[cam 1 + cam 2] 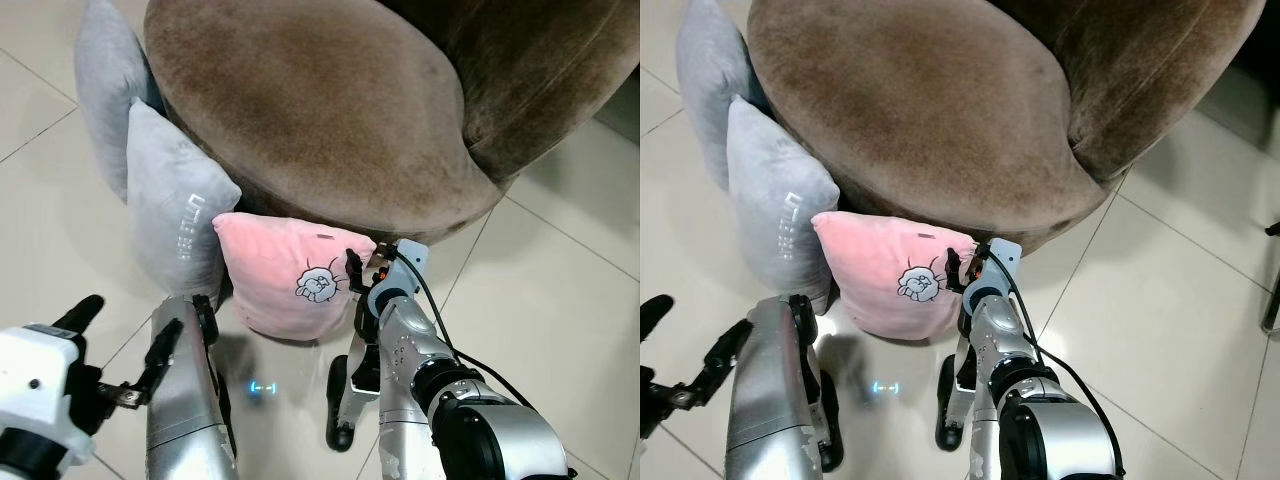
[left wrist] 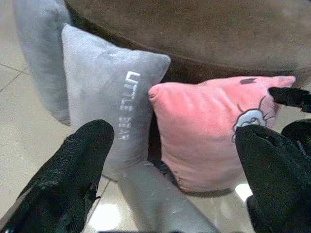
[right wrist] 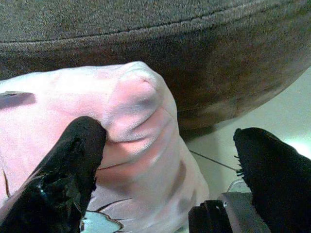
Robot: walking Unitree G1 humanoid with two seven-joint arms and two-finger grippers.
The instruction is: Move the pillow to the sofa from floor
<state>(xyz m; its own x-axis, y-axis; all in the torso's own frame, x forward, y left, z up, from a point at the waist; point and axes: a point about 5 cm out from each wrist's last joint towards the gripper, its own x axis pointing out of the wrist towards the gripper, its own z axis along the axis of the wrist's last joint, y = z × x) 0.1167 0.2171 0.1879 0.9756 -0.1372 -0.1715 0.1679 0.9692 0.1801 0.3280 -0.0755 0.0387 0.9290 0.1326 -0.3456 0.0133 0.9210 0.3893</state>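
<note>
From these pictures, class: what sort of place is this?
Probably a home living room: a brown sofa on a tiled floor, with a pink pillow and grey cushions leaning against it.

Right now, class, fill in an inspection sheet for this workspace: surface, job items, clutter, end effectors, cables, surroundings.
Surface: pale tiled floor, glossy.
Job's things: pink pillow stands on the floor against the brown sofa.
Clutter: two grey pillows lean on the sofa beside the pink one.
End effectors: right end effector open, one finger pressing the pink pillow's corner; left end effector open, short of the pillows.
Cables: black cable along the right arm.
Surroundings: part of a dark object on the floor at the right edge.
</note>
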